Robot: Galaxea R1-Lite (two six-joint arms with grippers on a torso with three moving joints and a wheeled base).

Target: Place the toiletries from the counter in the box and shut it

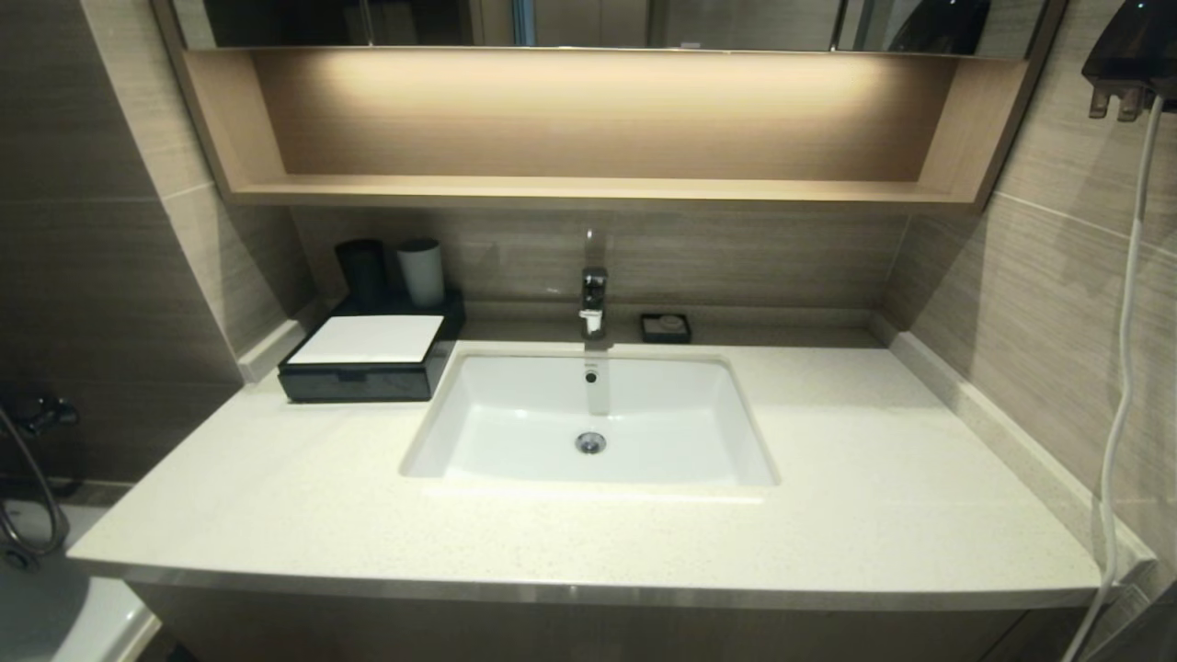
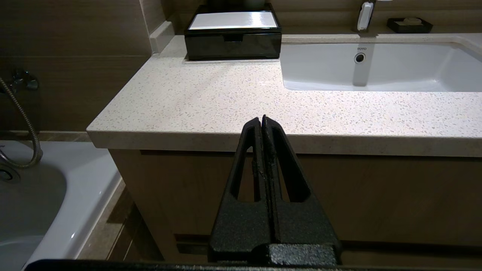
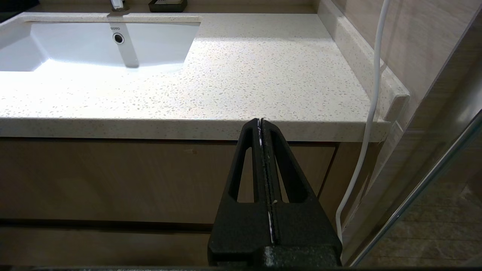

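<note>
The black box [image 1: 368, 359] with a white top panel stands at the back left of the speckled counter [image 1: 828, 496], its drawer front shut; it also shows in the left wrist view [image 2: 233, 35]. No toothbrush packet shows on the counter in any view. My left gripper [image 2: 262, 118] is shut and empty, held low in front of the counter's front edge on the left. My right gripper [image 3: 260, 121] is shut and empty, held low before the counter's front edge on the right. Neither gripper shows in the head view.
A white sunken basin [image 1: 588, 423] sits mid-counter with a chrome tap [image 1: 594, 299] behind it. A black cup [image 1: 361, 271] and a grey cup [image 1: 421, 271] stand on the back of the box. A small black soap dish [image 1: 665, 327] is at the back. A white cable [image 1: 1117, 414] hangs at right.
</note>
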